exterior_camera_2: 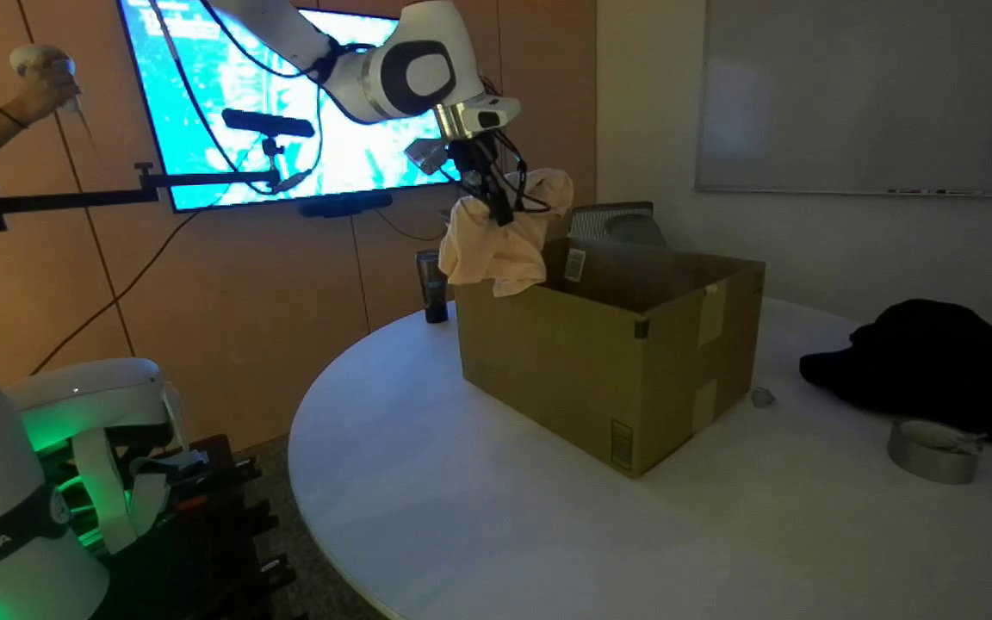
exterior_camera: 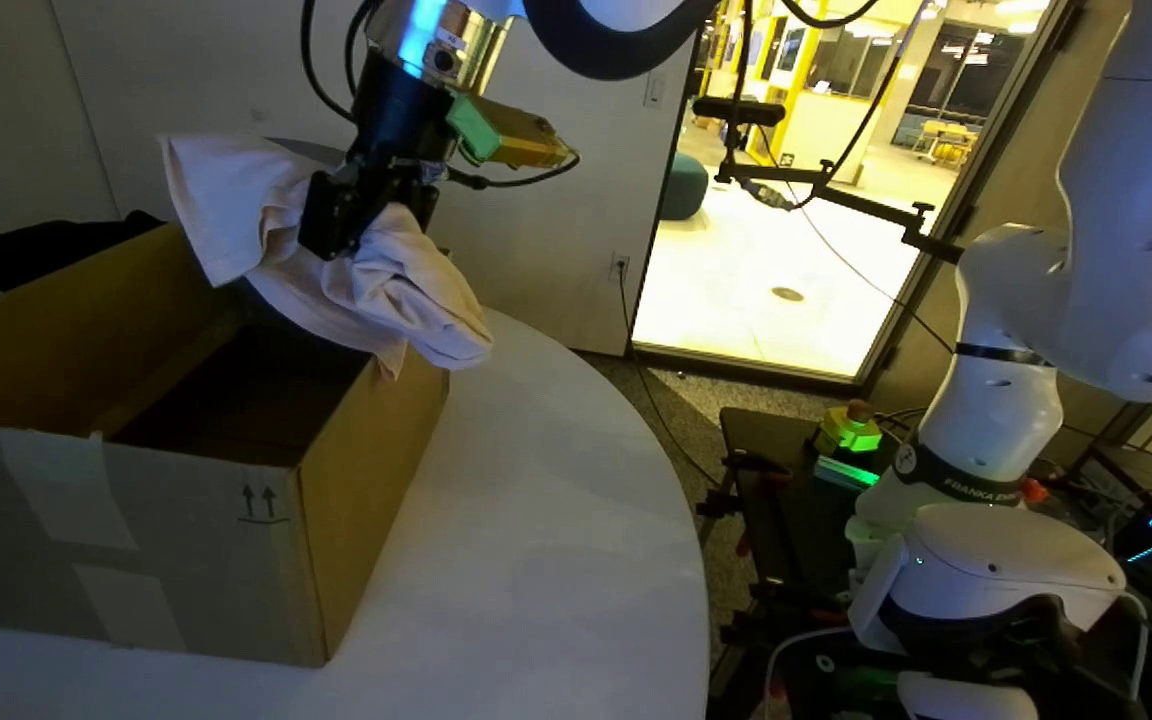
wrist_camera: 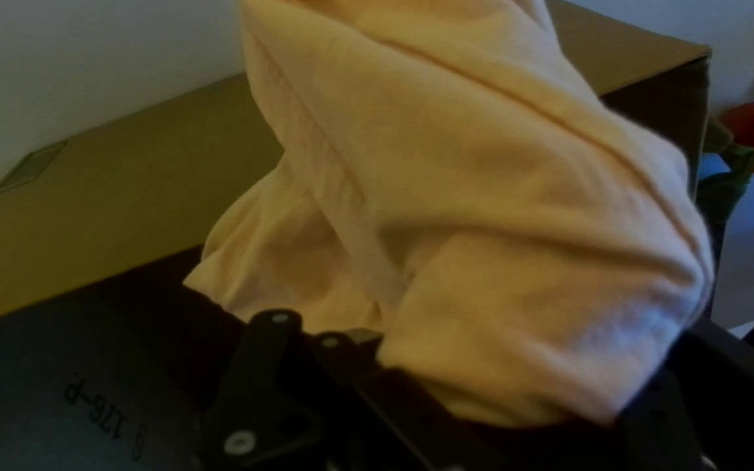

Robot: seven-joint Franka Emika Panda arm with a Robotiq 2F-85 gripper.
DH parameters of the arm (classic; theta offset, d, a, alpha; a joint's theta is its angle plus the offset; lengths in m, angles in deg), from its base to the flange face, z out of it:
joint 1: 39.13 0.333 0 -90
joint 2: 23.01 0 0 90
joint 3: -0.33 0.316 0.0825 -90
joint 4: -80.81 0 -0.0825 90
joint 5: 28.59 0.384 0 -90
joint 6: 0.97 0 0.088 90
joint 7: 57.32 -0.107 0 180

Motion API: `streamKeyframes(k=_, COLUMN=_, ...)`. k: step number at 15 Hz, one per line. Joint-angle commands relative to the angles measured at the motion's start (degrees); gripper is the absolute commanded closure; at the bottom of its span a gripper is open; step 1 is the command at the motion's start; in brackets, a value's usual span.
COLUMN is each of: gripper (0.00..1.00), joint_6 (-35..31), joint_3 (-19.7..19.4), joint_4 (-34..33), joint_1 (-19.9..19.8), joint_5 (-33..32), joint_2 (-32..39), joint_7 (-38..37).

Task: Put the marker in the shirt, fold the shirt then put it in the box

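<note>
Above the rim of an open box (exterior_camera_2: 548,370), a black gripper (exterior_camera: 374,225) is grasping a pink shirt (exterior_camera: 391,285), its jaws pinching the bunched fabric. The shirt is hanging partly over the box's opening and partly outside it in both exterior views; whether it is touching the rim is not showing clearly. In the wrist view, folds are bulging between the jaws, and the box's dark inside is showing beneath. The box is standing upright on a white table (exterior_camera_2: 427,499), 2 arrows (exterior_camera: 258,502) pointing up on its side. Just beside the box in an exterior view, a grey lump (exterior_camera_2: 762,397) is lying; farther from the box, a tape roll (exterior_camera_2: 926,461) is resting flat near a black cloth (exterior_camera_2: 952,370). Beyond the box, a dark tube (exterior_camera_2: 433,287) is standing at the table's edge, and a chair (exterior_camera_2: 591,222) is showing its back. Well apart from the box, a person's hand (exterior_camera_2: 46,86) is holding up a white controller (exterior_camera_2: 31,56). Deeper behind the box, a screen (exterior_camera_2: 384,159) is glowing and a whiteboard (exterior_camera_2: 875,95) is hanging. Far past the box, a glass pane (exterior_camera: 786,250) is revealing a lit room.
</note>
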Motion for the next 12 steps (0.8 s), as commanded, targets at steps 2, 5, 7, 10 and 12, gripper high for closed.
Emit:
streamKeyframes(k=2, gripper=1.00, joint_6=0.32, joint_3=-2.07, joint_4=-16.48, joint_1=1.25, joint_5=-0.52, joint_2=15.61, joint_7=-1.68)
streamKeyframes(k=5, gripper=1.00, joint_6=1.35, joint_3=-3.88, joint_4=-24.84, joint_1=2.29, joint_5=0.15, joint_2=24.49, joint_7=-3.43)
streamKeyframes(k=7, gripper=1.00, joint_6=3.35, joint_3=-4.46, joint_4=-30.17, joint_1=2.31, joint_5=1.27, joint_2=29.63, joint_7=-3.23)
streamKeyframes(k=10, gripper=0.74, joint_6=8.89, joint_3=-4.00, joint_4=-37.98, joint_1=1.61, joint_5=2.54, joint_2=35.23, joint_7=-0.60)
streamKeyframes(k=12, gripper=0.60, joint_6=13.69, joint_3=-3.70, joint_4=-43.32, joint_1=1.26, joint_5=2.68, joint_2=37.41, joint_7=1.07)
